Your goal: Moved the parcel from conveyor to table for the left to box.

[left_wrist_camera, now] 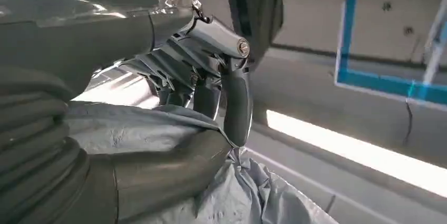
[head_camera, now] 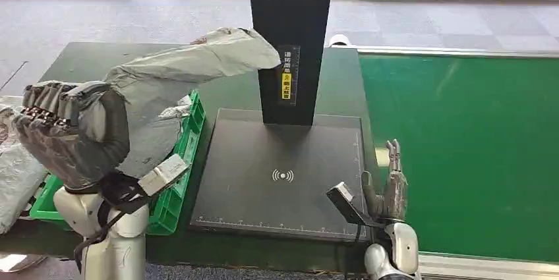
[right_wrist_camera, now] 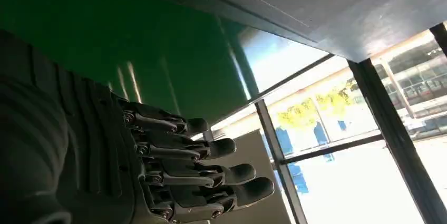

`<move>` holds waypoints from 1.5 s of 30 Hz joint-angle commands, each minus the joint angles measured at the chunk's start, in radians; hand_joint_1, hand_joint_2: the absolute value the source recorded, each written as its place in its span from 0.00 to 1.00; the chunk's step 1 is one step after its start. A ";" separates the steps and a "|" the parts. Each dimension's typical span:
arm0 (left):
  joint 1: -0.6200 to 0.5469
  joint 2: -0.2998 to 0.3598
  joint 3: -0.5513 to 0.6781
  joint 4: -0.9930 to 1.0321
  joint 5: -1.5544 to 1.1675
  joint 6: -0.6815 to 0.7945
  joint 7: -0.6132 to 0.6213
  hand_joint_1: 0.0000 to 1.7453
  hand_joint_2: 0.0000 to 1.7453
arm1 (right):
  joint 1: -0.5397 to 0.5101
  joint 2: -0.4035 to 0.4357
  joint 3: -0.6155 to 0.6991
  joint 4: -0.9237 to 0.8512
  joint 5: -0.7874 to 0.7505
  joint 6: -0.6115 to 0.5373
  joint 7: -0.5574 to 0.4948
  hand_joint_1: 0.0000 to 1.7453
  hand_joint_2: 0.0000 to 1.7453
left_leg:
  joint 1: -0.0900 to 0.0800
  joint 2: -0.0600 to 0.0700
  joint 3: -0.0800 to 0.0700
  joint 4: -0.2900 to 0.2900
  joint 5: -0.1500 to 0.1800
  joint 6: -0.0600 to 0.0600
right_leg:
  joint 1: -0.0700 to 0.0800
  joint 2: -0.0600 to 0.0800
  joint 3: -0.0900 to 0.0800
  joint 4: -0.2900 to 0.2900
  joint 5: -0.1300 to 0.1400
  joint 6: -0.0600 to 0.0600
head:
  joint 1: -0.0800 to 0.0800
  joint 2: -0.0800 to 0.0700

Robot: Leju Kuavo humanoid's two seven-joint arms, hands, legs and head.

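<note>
Left hand [head_camera: 72, 132] raised at the left of the head view, its fingers and thick thumb closed around one end of the grey parcel [head_camera: 198, 62], a soft crinkled plastic mailer bag. Parcel is held up in the air, stretching from the hand up and rightward, its far end reaching in front of the black upright post [head_camera: 290, 36]. It hangs over the green crate [head_camera: 175, 194] and the left part of the dark tabletop [head_camera: 86, 56], clear of both as far as can be judged. In the left wrist view the fingers [left_wrist_camera: 232, 92] curl over the grey wrap and the thumb presses in from beneath; the grip looks firm. Green crate sits at the tabletop's left front, just left of the flat black scanner pad [head_camera: 283, 174], which carries a white wireless symbol and ruler markings along its edges. The post rises from the pad's far edge and bears a small label with a yellow patch. More grey bagged material [head_camera: 16, 174] lies at the far left edge, beside the crate. Right hand [head_camera: 390, 184] low at the pad's front right corner, fingers straight and slightly apart, pointing away from the robot, holding nothing. Green conveyor belt [head_camera: 461, 148] runs along the right side, bare surface beside the right hand.
</note>
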 commanded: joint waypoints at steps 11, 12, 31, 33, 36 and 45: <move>-0.225 -0.020 0.461 0.195 -0.036 -0.002 -0.031 1.00 1.00 | -0.061 0.019 -0.066 0.099 0.010 0.003 -0.012 0.00 0.00 | -0.001 0.001 0.003 -0.002 0.001 -0.001 | 0.000 0.001 0.002 -0.001 0.000 0.000 | 0.000 0.000; -0.248 -0.020 0.489 0.241 -0.063 -0.002 -0.037 1.00 1.00 | -0.057 0.019 -0.066 0.095 0.007 0.003 -0.011 0.00 0.00 | -0.001 0.000 0.002 -0.001 0.001 -0.001 | -0.001 0.001 0.002 0.000 0.000 0.000 | 0.000 0.000; -0.201 0.080 0.271 0.554 -0.279 -0.002 0.356 1.00 1.00 | -0.023 0.018 -0.071 0.031 0.011 0.025 0.015 0.00 0.00 | 0.000 -0.001 0.002 -0.002 0.001 0.000 | 0.000 0.000 0.002 -0.001 0.000 -0.001 | 0.000 0.000; -0.214 0.075 0.292 0.595 -0.292 -0.002 0.355 1.00 1.00 | -0.019 0.019 -0.075 0.020 0.012 0.039 0.009 0.00 0.00 | -0.001 -0.002 0.002 -0.002 0.002 -0.001 | -0.001 0.000 0.001 -0.001 0.000 -0.001 | 0.000 0.000; -0.167 0.075 0.289 0.567 -0.275 -0.002 0.358 1.00 1.00 | -0.023 0.018 -0.074 0.028 0.014 0.042 0.004 0.00 0.00 | -0.001 0.001 0.003 -0.002 0.001 -0.001 | 0.000 0.003 0.002 -0.001 0.001 -0.001 | 0.000 0.000; -0.190 0.054 0.352 0.594 -0.298 -0.002 0.330 1.00 1.00 | -0.036 0.016 -0.070 0.045 0.015 0.042 -0.001 0.00 0.00 | -0.001 0.001 0.002 -0.002 0.001 -0.001 | 0.000 0.001 0.001 -0.001 0.000 -0.001 | 0.000 0.000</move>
